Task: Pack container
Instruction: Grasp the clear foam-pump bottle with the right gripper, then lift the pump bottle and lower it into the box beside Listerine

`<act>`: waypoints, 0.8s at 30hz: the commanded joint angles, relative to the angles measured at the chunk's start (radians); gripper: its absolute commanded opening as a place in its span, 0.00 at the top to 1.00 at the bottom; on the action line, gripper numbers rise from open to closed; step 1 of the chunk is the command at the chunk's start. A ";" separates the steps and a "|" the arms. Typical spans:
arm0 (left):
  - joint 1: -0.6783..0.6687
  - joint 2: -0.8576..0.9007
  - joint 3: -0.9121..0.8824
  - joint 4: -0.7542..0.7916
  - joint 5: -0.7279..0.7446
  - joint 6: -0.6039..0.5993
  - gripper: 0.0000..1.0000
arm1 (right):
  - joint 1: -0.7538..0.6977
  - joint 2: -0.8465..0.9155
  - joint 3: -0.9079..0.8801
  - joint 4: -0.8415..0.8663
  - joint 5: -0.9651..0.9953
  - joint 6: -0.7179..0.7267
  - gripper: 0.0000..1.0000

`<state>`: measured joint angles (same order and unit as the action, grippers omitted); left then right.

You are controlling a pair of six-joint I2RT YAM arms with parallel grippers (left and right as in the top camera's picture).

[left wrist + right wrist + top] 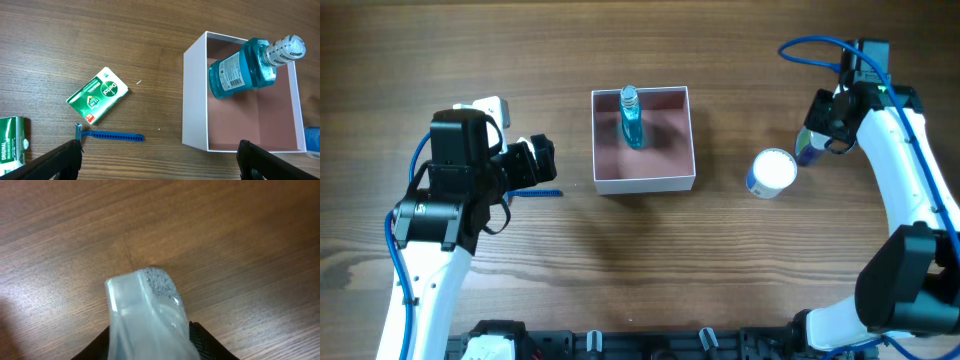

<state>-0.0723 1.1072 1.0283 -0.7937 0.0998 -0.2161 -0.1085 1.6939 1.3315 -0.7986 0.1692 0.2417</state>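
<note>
The container is a square shallow white box with a dusty-pink inside, at the table's centre. It also shows in the left wrist view. A blue mouthwash bottle with a silver cap stands upright in it, and the left wrist view shows it too. My left gripper is open and empty, left of the box, above a blue razor. My right gripper at the far right is shut on a pale translucent plastic item with a grey speckled tip, held above bare wood.
A green soap box lies on the table left of the container, and a second green box lies at the left edge. A white round-topped bottle stands right of the container, beside my right gripper.
</note>
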 commanded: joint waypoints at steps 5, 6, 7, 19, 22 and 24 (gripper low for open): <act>-0.006 -0.002 0.017 0.000 0.015 -0.009 0.00 | 0.033 -0.184 0.054 -0.034 0.037 -0.085 0.96; -0.006 -0.002 0.017 0.000 0.015 -0.009 0.00 | 0.047 -0.210 0.061 -0.041 0.038 -0.085 0.96; -0.006 -0.002 0.017 0.000 0.015 -0.009 0.00 | 0.059 -0.236 0.067 -0.044 0.037 -0.085 0.96; -0.006 -0.002 0.017 -0.001 0.016 -0.009 0.00 | 0.077 -0.337 0.072 -0.076 0.033 -0.082 0.96; -0.006 -0.002 0.017 -0.001 0.016 -0.009 0.00 | 0.077 -0.336 0.072 -0.074 0.033 -0.082 0.96; -0.006 -0.002 0.017 -0.001 0.016 -0.009 0.00 | 0.077 -0.336 0.072 -0.073 0.033 -0.082 0.96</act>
<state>-0.0723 1.1072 1.0283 -0.7937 0.0998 -0.2161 -0.0296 1.3697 1.3743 -0.8864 0.1871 0.1646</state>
